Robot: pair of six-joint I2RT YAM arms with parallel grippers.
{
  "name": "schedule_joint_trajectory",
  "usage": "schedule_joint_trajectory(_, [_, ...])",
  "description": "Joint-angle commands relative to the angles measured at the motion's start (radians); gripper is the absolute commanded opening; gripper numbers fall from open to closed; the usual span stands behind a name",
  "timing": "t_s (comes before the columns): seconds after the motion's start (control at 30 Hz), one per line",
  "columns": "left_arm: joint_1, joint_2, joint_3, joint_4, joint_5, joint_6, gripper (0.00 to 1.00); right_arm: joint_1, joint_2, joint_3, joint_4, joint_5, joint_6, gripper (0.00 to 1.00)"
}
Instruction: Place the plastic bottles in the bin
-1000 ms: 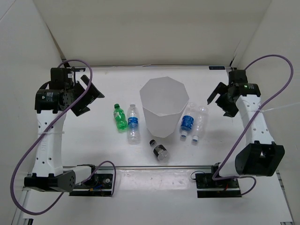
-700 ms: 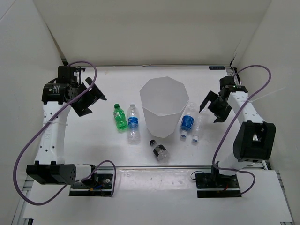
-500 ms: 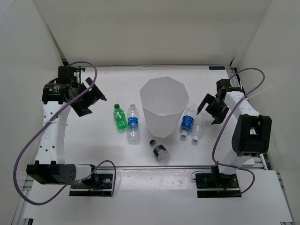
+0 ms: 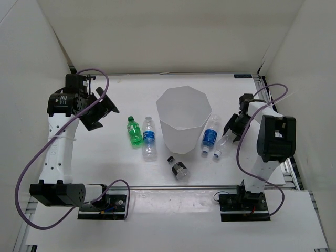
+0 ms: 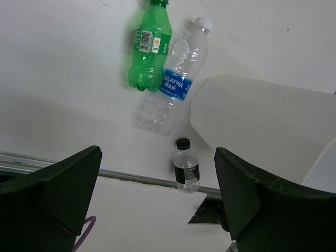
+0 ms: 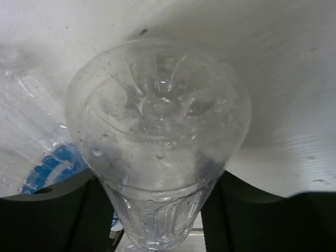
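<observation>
The clear bottle [image 4: 221, 145] lies on the tabletop [image 4: 121, 163] near the bin [image 4: 181, 137] (base outward), so the right gripper [image 4: 233, 130] clamps its base end for lifting, while the left gripper [image 4: 104, 112] hangs wide.

Seen from above, a green bottle [image 5: 150, 50] and a clear bottle [image 5: 173, 79] with a blue label lie side by side, touching, on a white table [image 5: 63, 79]. Below them a short bottle [image 5: 186, 168] with a dark cap lies beside a white bin [image 5: 262, 126]. The left gripper [image 5: 157, 152] frames the bottom corners, its dark jaws wide apart.
</observation>
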Motion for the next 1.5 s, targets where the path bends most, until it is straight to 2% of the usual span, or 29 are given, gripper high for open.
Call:
schedule_joint_trajectory(0.0, [-0.003,-0.019,-0.022,-0.053,-0.031,-0.004,1.00,-0.021,-0.065,0.028,0.004,0.043,-0.016,0.54])
schedule_joint_trajectory(0.2, [0.019,-0.019,-0.077,-0.035,-0.013,-0.024,1.00,-0.012,-0.330,0.138,-0.133,0.096,-0.004,0.41])
schedule_joint_trajectory(0.23, [0.020,-0.019,-0.095,-0.024,0.008,-0.024,1.00,0.000,-0.364,0.175,-0.197,0.117,0.039,0.39])
schedule_joint_trajectory(0.4, [0.030,-0.008,-0.114,-0.015,0.039,-0.034,1.00,0.116,-0.514,0.514,-0.250,0.160,0.081,0.37])
schedule_joint_trajectory(0.53, [0.030,0.014,-0.114,-0.015,0.048,-0.034,1.00,0.248,-0.446,0.779,-0.219,0.203,0.058,0.37])
schedule_joint_trajectory(0.63, [0.030,0.033,-0.125,-0.015,0.048,-0.034,1.00,0.400,-0.354,0.901,-0.175,0.270,-0.040,0.38])
schedule_joint_trajectory(0.67, [0.030,0.034,-0.138,-0.015,0.048,-0.034,1.00,0.482,-0.329,0.956,-0.145,0.295,-0.070,0.40])
schedule_joint_trajectory(0.77, [0.030,0.034,-0.152,-0.015,0.048,-0.034,1.00,0.607,-0.228,1.020,-0.145,0.410,-0.145,0.46])
schedule_joint_trajectory(0.8, [0.030,0.034,-0.152,-0.015,0.048,-0.034,1.00,0.627,-0.209,1.033,-0.145,0.433,-0.145,0.53])
schedule_joint_trajectory(0.83, [0.030,0.034,-0.152,-0.015,0.048,-0.034,1.00,0.640,-0.195,1.033,-0.163,0.445,-0.145,0.63])
schedule_joint_trajectory(0.87, [0.030,0.034,-0.152,-0.024,0.038,-0.034,1.00,0.649,-0.186,1.033,-0.189,0.445,-0.107,0.77])
schedule_joint_trajectory(0.9, [0.030,0.024,-0.140,-0.024,0.029,-0.034,1.00,0.649,-0.186,1.033,-0.199,0.458,-0.087,1.00])
schedule_joint_trajectory(1.0, [0.049,0.004,-0.131,-0.033,0.010,-0.034,1.00,0.621,-0.279,1.007,-0.185,0.487,-0.045,1.00])
schedule_joint_trajectory(1.1, [0.049,-0.017,-0.152,-0.033,-0.001,-0.034,1.00,0.527,-0.394,0.897,-0.150,0.555,0.016,1.00])
schedule_joint_trajectory(1.13, [0.049,-0.017,-0.152,-0.033,-0.001,-0.034,1.00,0.493,-0.427,0.842,-0.138,0.556,0.034,1.00])
schedule_joint_trajectory(1.17, [0.049,-0.017,-0.152,-0.033,-0.013,-0.043,1.00,0.456,-0.456,0.701,-0.121,0.539,0.045,1.00])
schedule_joint_trajectory(1.23, [0.049,-0.017,-0.152,-0.033,-0.022,-0.043,1.00,0.343,-0.514,0.566,-0.096,0.484,0.074,1.00])
schedule_joint_trajectory(1.33, [0.049,-0.017,-0.143,-0.033,-0.022,-0.043,1.00,0.226,-0.514,0.331,-0.075,0.320,0.087,1.00])
schedule_joint_trajectory(1.4, [0.049,-0.006,-0.134,-0.033,-0.022,-0.043,1.00,0.177,-0.461,0.251,-0.075,0.243,0.102,1.00])
schedule_joint_trajectory(1.47, [0.049,0.004,-0.134,-0.033,-0.022,-0.043,1.00,0.112,-0.421,0.159,-0.043,0.089,0.102,1.00])
